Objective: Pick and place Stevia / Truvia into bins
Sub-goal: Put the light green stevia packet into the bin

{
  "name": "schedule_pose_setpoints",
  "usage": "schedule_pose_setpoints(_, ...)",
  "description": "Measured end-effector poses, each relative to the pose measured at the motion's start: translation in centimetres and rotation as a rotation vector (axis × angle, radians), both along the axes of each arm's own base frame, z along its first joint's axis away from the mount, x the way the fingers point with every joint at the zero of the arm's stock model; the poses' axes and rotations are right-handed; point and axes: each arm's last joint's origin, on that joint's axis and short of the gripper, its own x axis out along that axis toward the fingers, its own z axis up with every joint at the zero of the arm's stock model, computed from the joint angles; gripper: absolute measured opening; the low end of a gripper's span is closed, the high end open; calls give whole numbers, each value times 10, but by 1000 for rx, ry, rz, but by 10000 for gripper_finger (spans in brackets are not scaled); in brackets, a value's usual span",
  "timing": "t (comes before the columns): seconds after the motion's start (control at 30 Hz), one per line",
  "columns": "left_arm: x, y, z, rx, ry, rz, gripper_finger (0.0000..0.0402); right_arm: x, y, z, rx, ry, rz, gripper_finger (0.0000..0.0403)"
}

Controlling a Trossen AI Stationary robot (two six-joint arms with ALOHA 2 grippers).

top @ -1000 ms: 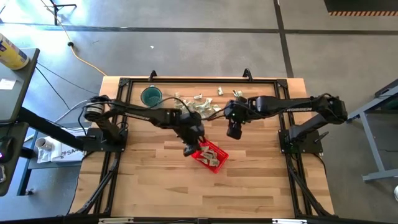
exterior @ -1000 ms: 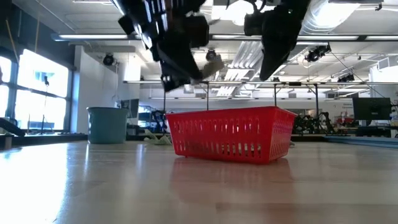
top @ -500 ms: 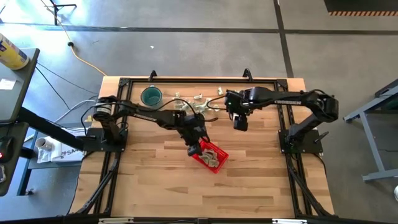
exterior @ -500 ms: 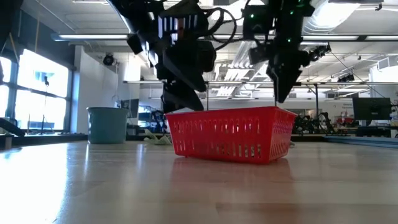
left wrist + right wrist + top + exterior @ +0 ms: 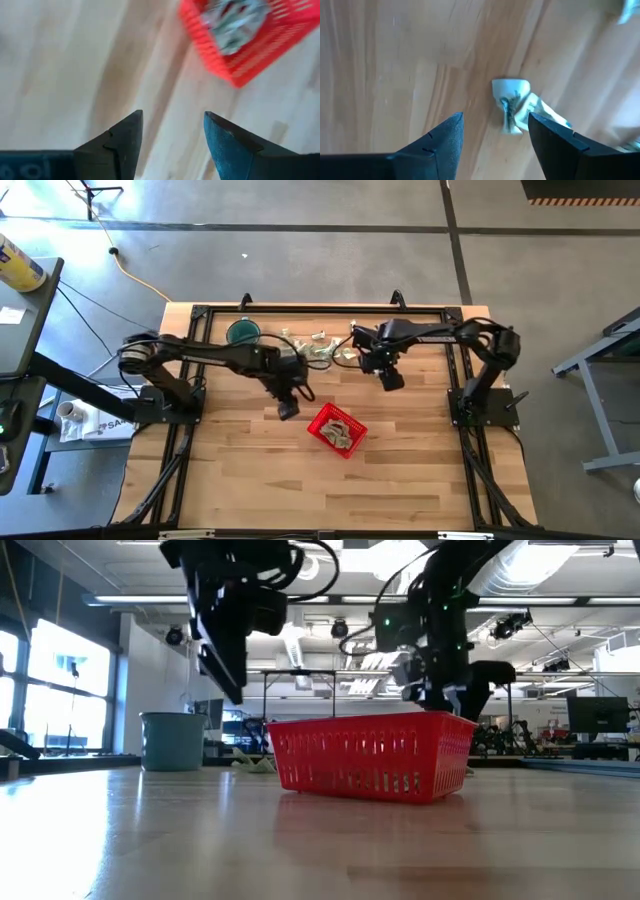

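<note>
Teal cup (image 5: 243,333) stands at the far edge of the table (image 5: 240,480), well left of the red basket (image 5: 337,429).

Left claw (image 5: 288,411) hangs above bare wood just left of the basket and clear of it. Its fingers (image 5: 122,137) stand apart, a moderate gap, nothing between them. In the left wrist view the basket (image 5: 250,35) lies ahead of the claw with a heap of pale packets (image 5: 232,20) inside.

Basket sits near the middle of the table, turned at an angle, packets (image 5: 340,436) piled in it. In the low view its mesh wall (image 5: 370,755) rests flat on the wood.

Loose packets (image 5: 318,346) lie scattered behind the basket, toward the far edge and to the right of the cup.

Right claw (image 5: 390,380) is behind and to the right of the basket, at the near side of the scatter. Fingers (image 5: 445,137) apart, empty. One crumpled packet (image 5: 515,105) lies on the wood just ahead of them, untouched.
</note>
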Motion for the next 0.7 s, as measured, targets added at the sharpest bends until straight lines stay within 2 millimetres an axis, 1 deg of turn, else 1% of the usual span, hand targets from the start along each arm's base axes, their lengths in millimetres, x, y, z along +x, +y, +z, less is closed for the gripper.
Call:
schedule_pose_setpoints(0.17, -6, 2, 5, 67, 21, 37, 232, 6, -4, -20, 29, 38, 15, 207)
schedule_pose_setpoints(0.37, -6, 2, 5, 82, 22, 42, 228, 8, -6, -35, 6, 94, 8, 191)
schedule_pose_setpoints(0.43, -6, 2, 5, 84, 21, 38, 227, 9, -8, -37, -13, 108, 1, 184)
schedule_pose_setpoints(0.57, -6, 3, 5, 107, 23, 42, 227, 11, -12, -39, -30, 77, -10, 173)
schedule_pose_setpoints(0.7, -6, 3, 5, 110, 23, 42, 227, 12, -16, -38, -89, 76, -41, 173)
